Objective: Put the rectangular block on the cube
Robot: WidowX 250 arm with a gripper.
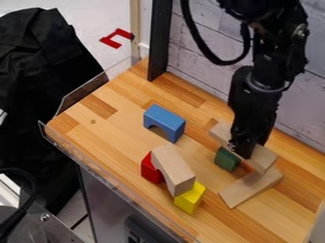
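Yellow block sits near, touching the arch; at right, gripper meets rectangular block, grip impossible to tell

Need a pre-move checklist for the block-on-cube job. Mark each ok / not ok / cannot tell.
1. Hand at the long block: ok, around its middle.
2. Grip on the block secure: cannot tell.
3. Green cube on the table: ok.
4. Block resting on the cube: cannot tell, contact hidden.
5. Block free of the wood piece by its right end: cannot tell, they overlap in view.
6. Blue arch away from the hand: ok, well to the image left.
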